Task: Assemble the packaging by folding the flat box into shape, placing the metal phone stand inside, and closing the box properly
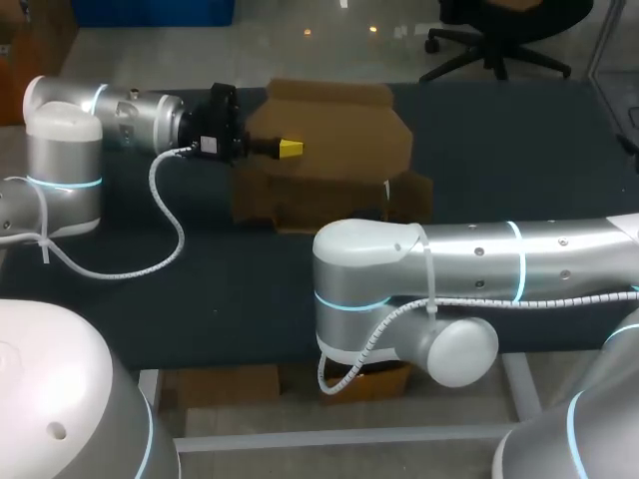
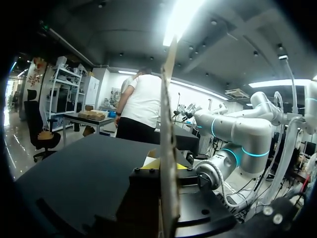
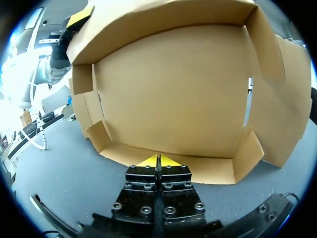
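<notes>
Box looked light, flimsy; flap edges best hold. Left tool pinched flap; right tool closed, seemingly empty.

The left arm and right arm were silvery-white tubes with glowing cyan rings at the joints. White coiled cables trailed along them. The right gripper was black, studded with screws, tipped bright yellow.

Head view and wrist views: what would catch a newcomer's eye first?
The brown cardboard box, half folded and open, stands at the far middle of the dark table. The left pincer clamps one of its walls, and the right pincer, shut, points into its open inside.
</notes>
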